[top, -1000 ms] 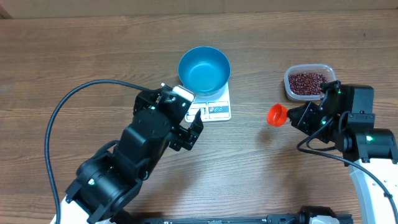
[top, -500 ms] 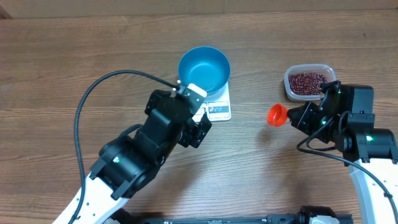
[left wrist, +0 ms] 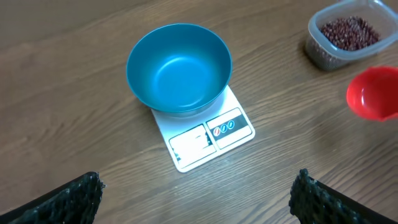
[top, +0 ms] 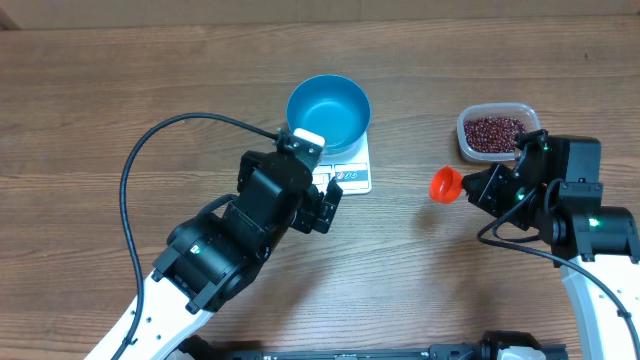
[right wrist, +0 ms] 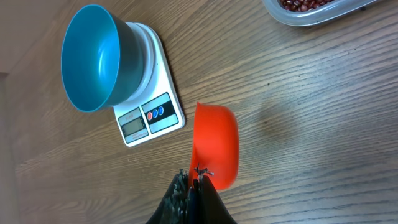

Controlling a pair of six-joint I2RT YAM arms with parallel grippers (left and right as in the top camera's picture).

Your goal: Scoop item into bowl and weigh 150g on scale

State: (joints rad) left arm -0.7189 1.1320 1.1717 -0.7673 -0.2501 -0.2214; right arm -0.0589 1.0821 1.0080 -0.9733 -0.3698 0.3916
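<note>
Well, scoop in right hand.

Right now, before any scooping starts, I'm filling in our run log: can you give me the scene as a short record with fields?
bowl: blue, empty, sitting on the scale
scale: white, display edge showing in front of the bowl
beans: all in the clear tub, right of the scale
red scoop: between scale and tub, no beans seen in it
right gripper: shut on the red scoop's handle
left gripper: open, holding nothing, in front of the scale
progress: no beans in the bowl yet
</note>
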